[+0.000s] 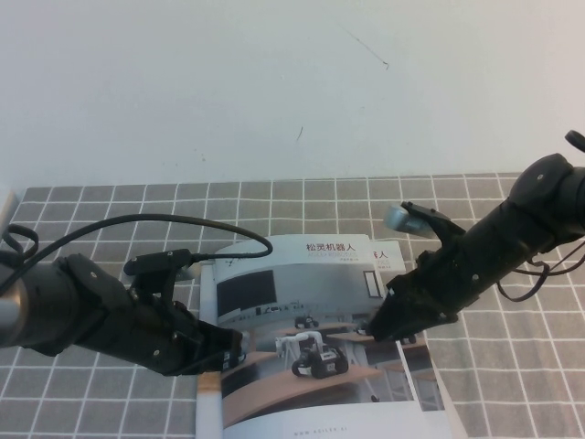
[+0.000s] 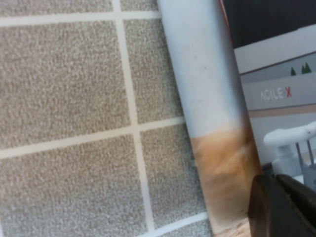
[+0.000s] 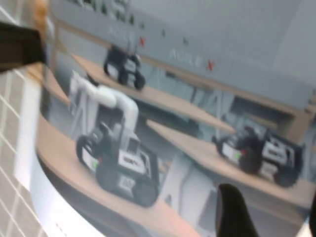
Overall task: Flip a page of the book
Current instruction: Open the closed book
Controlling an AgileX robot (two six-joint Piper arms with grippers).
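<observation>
Our left gripper [image 1: 228, 346] presses the book [image 1: 311, 402] at its spine; our right gripper [image 1: 377, 327] touches the page [image 1: 302, 302]; both gripper openings: we cannot tell.

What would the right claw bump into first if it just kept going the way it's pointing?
Probably the page, the photo cover of the book. The right claw slants down over its right part, apparently just above or touching it. The left claw sits at the book's left edge, out of that line.

The surface [image 1: 110, 219] was covered by a grey tiled-pattern mat with white grid lines; beyond it was plain white. The book [image 1: 311, 366] lay flat on it, cover up, near the front edge.
</observation>
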